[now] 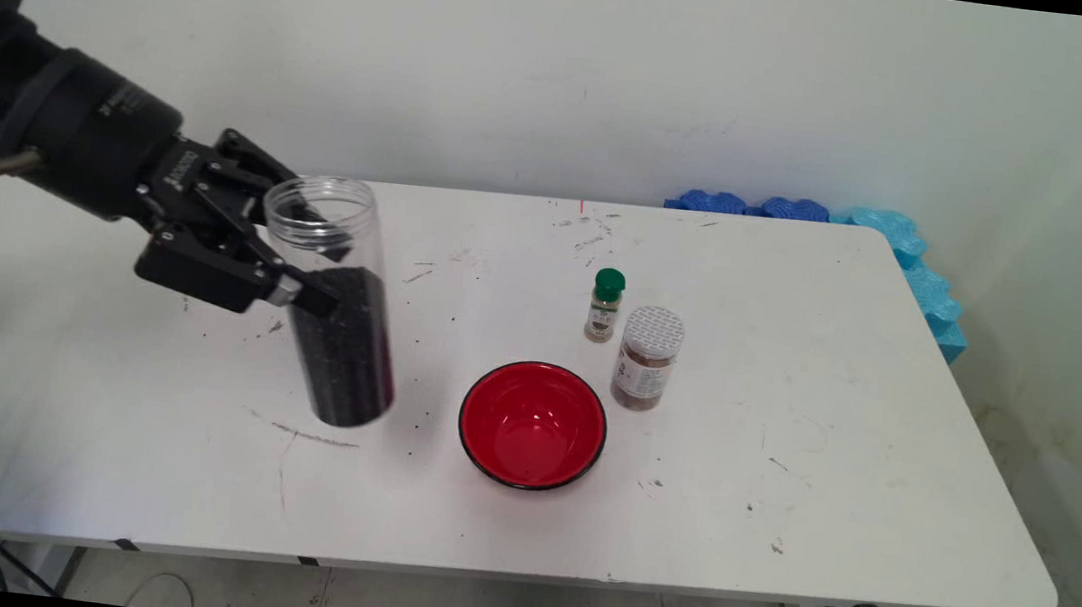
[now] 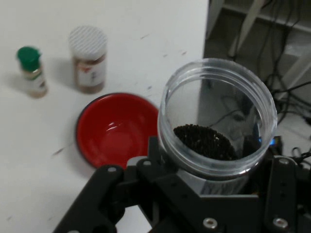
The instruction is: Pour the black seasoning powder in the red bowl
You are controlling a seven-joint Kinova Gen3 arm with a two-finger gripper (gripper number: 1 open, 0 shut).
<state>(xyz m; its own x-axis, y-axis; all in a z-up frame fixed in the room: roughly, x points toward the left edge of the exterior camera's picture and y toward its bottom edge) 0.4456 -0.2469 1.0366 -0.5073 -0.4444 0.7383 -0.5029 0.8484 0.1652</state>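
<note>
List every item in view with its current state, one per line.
pincer: shut on the clear jar, gripping its side
clear jar: lidless, about half full of dark grains, slightly tilted
red bowl: upright, empty, on the table
green-capped bottle: upright, capped
white-lidded jar: upright, lidded, brown contents

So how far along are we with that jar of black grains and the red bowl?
Done: the gripper has closed on the open clear jar, which looks lifted and tilted. In hand: the black grains all sit inside the jar. Left: the red bowl is empty; the two spice bottles stand untouched behind it.
</note>
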